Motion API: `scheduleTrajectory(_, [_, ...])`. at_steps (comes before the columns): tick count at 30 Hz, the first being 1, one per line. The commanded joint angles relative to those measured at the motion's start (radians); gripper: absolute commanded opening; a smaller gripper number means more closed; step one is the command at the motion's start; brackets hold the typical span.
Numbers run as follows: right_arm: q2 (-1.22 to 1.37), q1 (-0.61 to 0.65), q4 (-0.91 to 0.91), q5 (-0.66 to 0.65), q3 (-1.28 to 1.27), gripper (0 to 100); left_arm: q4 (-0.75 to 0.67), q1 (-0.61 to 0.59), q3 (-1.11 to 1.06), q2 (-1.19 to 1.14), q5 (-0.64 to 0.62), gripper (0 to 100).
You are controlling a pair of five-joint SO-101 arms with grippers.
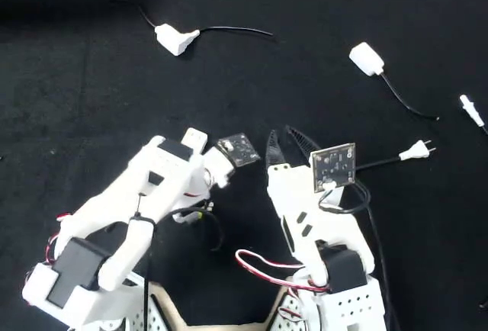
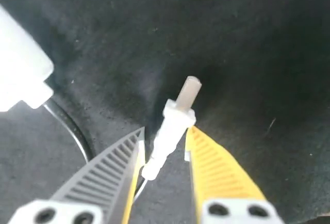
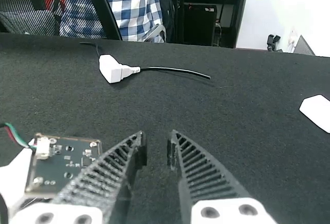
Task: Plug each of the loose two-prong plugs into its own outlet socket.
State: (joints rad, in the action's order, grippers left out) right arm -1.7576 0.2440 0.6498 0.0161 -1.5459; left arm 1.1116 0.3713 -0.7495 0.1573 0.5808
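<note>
A slim white plug (image 2: 172,126) with a stubby tip lies on the black cloth between my left gripper's (image 2: 165,133) fingers. They stand close on either side, open, with narrow gaps showing. A white block (image 2: 20,69) with a thin cable sits just beside it. My right gripper (image 1: 287,144) (image 3: 156,140) hovers mid-table, slightly open and holding nothing. A white angled plug body (image 1: 175,39) (image 3: 111,69) with a black cable lies at the far left. A white socket block (image 1: 367,58) (image 3: 317,109) lies at the far right. A two-prong plug (image 1: 418,149) rests to the right of the right arm.
Another small white plug (image 1: 471,110) lies at the right edge. Black cables trail from the far pieces across the cloth (image 1: 91,102). The left arm's wrist board (image 1: 238,148) (image 3: 62,157) sits close beside my right gripper. The table's far edge borders room clutter.
</note>
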Motion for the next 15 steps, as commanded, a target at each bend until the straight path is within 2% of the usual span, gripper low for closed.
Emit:
scheduleTrajectory(1, [-0.007,-0.011,-0.021,0.008,0.004,8.9,0.011,-0.008,0.019,0.012,0.012,14])
scheduleTrajectory(10, [-0.007,-0.011,-0.025,0.008,-0.002,8.9,0.006,0.07,0.025,0.012,0.012,14])
scheduleTrajectory(14, [-0.007,-0.012,-0.025,0.008,-0.002,8.9,0.006,0.105,0.025,0.011,0.012,2])
scheduleTrajectory(15, [-0.007,-0.012,-0.025,0.008,-0.002,8.9,0.006,0.102,0.025,0.011,0.012,3])
